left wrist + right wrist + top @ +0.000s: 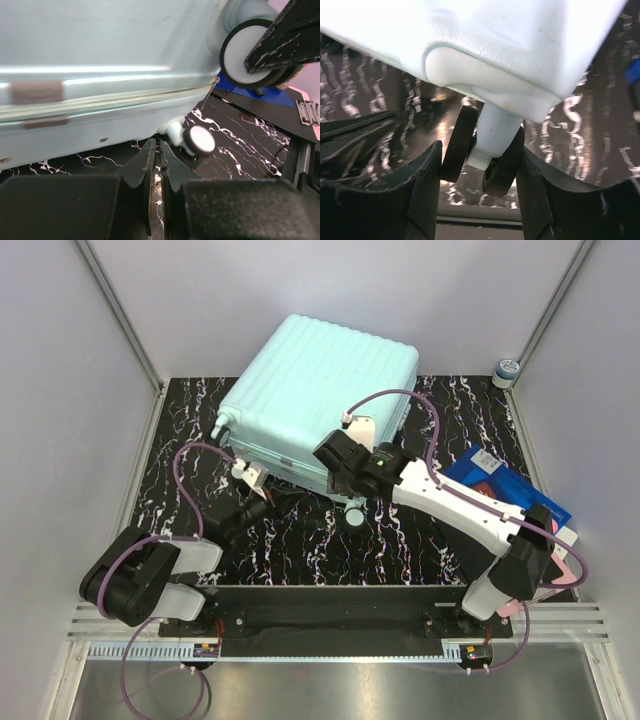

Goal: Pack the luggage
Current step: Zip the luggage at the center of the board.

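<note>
At the near-left edge of the luggage point(310, 390), the left gripper point(156, 162) sits low over the black marbled table point(190, 440), just below the seam where the two shell halves meet. Its jaws are almost together, with only a thin slit between them, and nothing can be seen held there.

The luggage is a mint-green ribbed suitcase. It lies flat in the middle of the table towards the back, with both halves together, so anything inside is hidden.

At the near-right corner of the luggage, the right gripper point(480, 150) has its jaws partly apart around the upper caster wheel point(457, 145). The fingers point(427, 170) appear to press against the wheel's two black discs.

Right of the luggage and well apart from it, a flat blue box point(500, 485) lies on the table.

Packing looks barely begun. The case is not yet opened, the box is outside it, and the hold on the wheel looks like a preparation for lifting the upper half.
</note>
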Controlling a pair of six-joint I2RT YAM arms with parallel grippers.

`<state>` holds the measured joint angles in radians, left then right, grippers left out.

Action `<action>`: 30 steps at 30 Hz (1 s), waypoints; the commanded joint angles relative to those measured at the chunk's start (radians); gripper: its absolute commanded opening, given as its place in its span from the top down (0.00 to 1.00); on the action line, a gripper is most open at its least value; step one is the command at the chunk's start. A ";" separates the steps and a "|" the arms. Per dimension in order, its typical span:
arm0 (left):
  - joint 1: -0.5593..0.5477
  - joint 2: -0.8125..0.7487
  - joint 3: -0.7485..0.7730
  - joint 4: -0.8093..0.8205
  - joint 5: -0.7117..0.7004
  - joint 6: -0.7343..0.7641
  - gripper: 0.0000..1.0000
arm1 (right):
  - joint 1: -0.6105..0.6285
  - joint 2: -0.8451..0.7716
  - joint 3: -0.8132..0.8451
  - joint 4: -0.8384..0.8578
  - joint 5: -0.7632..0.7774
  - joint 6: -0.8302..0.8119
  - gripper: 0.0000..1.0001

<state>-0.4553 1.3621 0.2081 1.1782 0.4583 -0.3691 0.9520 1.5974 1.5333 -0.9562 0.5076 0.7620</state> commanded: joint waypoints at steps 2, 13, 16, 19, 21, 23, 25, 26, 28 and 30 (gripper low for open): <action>-0.011 -0.033 0.028 0.069 0.019 0.035 1.00 | 0.045 0.076 0.074 0.333 -0.172 -0.067 1.00; 0.136 -0.360 0.143 -0.600 -0.382 0.202 0.57 | 0.047 0.047 0.045 0.346 -0.152 -0.092 1.00; 0.182 -0.359 0.174 -0.670 -0.394 0.228 0.43 | 0.047 0.035 0.031 0.362 -0.158 -0.101 1.00; 0.233 -0.345 0.174 -0.689 -0.359 0.234 0.36 | 0.047 0.016 0.019 0.376 -0.167 -0.109 1.00; 0.256 -0.342 0.174 -0.678 -0.330 0.236 0.33 | 0.048 0.007 0.013 0.379 -0.165 -0.116 1.00; 0.289 -0.334 0.192 -0.706 -0.320 0.233 0.29 | 0.047 0.003 0.007 0.382 -0.165 -0.121 1.00; 0.338 -0.308 0.204 -0.732 -0.291 0.222 0.27 | 0.047 -0.001 0.002 0.390 -0.173 -0.122 1.00; 0.352 -0.301 0.214 -0.735 -0.273 0.211 0.26 | 0.047 -0.004 0.001 0.390 -0.173 -0.121 1.00; 0.371 -0.276 0.226 -0.744 -0.250 0.208 0.24 | 0.047 -0.008 -0.007 0.393 -0.169 -0.124 1.00; 0.374 -0.259 0.247 -0.749 -0.224 0.214 0.23 | 0.045 -0.013 -0.015 0.395 -0.146 -0.130 1.00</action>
<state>-0.0978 1.0737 0.3855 0.4274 0.1585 -0.1585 0.9707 1.6005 1.5166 -0.8547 0.4171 0.7887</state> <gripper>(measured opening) 0.756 0.613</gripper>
